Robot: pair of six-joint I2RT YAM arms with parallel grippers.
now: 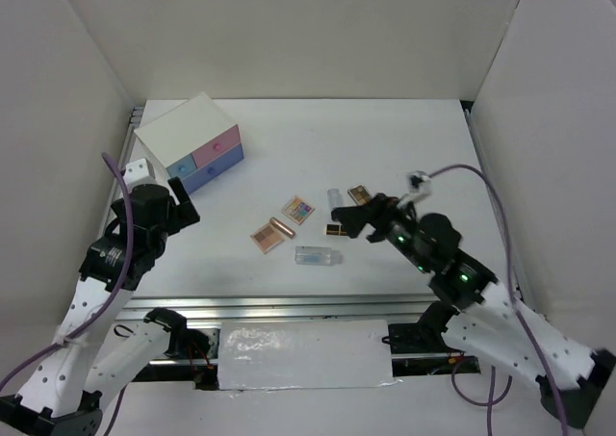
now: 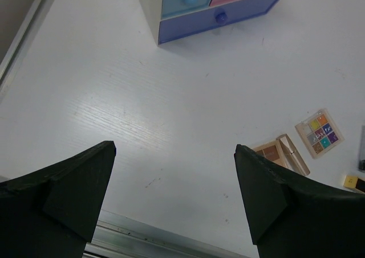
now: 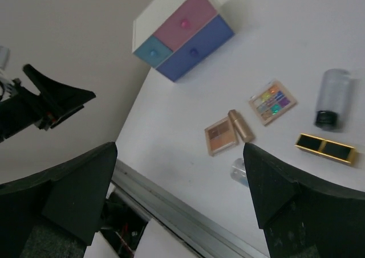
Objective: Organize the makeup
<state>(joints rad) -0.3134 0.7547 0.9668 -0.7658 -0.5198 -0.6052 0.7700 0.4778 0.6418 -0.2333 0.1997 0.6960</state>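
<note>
The makeup lies mid-table. A colourful square palette (image 1: 298,210), a brown square palette (image 1: 264,237) and a rose-gold lipstick (image 1: 281,229) lie together, with a clear tube (image 1: 318,256) nearer me. A dark-capped bottle (image 1: 334,199), a black-and-gold piece (image 1: 336,230) and a second gold-edged piece (image 1: 359,194) lie to the right. My right gripper (image 1: 351,219) hovers open and empty by the black-and-gold piece. Its wrist view (image 3: 180,148) shows both palettes (image 3: 272,102) (image 3: 219,135), the bottle (image 3: 332,98) and the black-and-gold piece (image 3: 325,148). My left gripper (image 1: 188,205) (image 2: 174,147) is open and empty over bare table.
A white box with pink and blue drawers (image 1: 192,142) stands at the back left, its drawers shut; it also shows in both wrist views (image 2: 217,7) (image 3: 182,33). White walls close in the table on three sides. A metal rail (image 1: 289,306) runs along the near edge.
</note>
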